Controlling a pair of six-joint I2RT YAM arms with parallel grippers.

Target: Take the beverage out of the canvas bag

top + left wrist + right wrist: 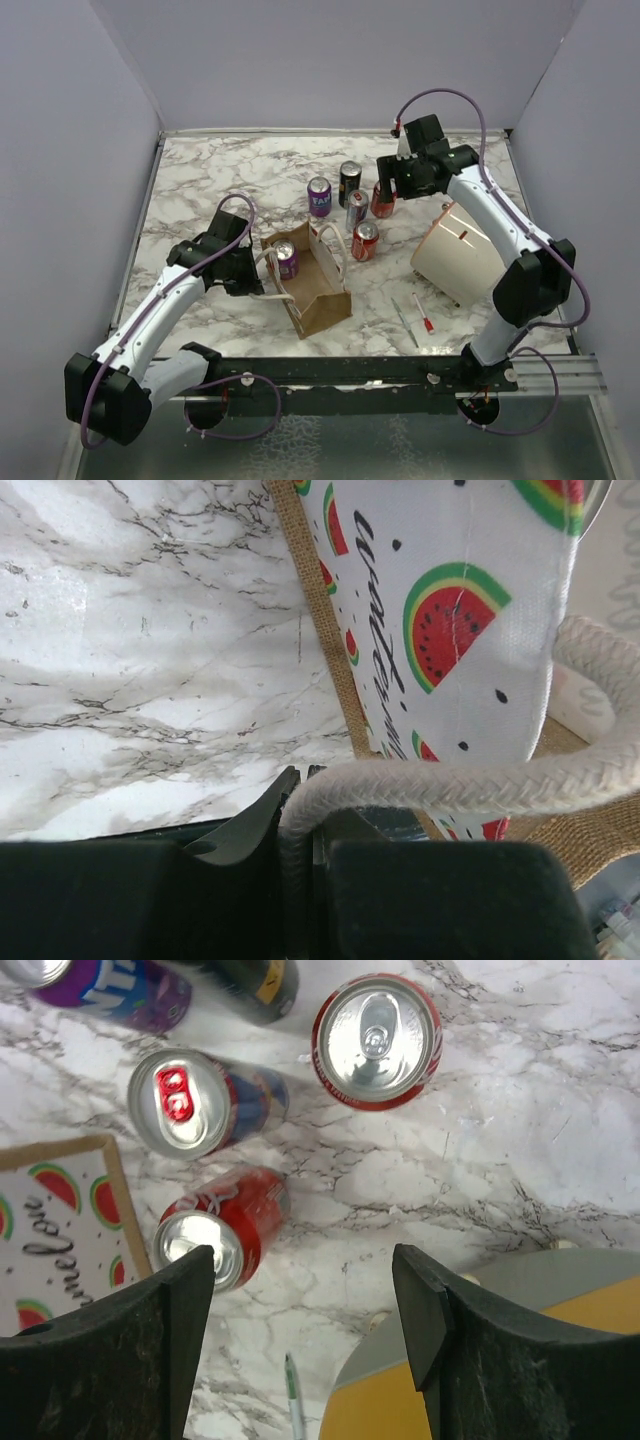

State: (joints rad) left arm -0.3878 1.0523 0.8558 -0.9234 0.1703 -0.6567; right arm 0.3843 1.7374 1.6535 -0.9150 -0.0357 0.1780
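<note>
Tabletop [200,190] with bare marble toward 10 o'clock, canvas bag [318,290] at centre, left gripper [300,790] clamped on rope handle [450,780] at its 9 o'clock edge, right gripper [302,1265] spread above cans [375,1040] at 1 o'clock, purple beverage [286,259] upright inside bag.

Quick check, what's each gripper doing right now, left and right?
Left gripper: closed on the rope handle of the canvas bag.
Right gripper: open, holding nothing.
</note>
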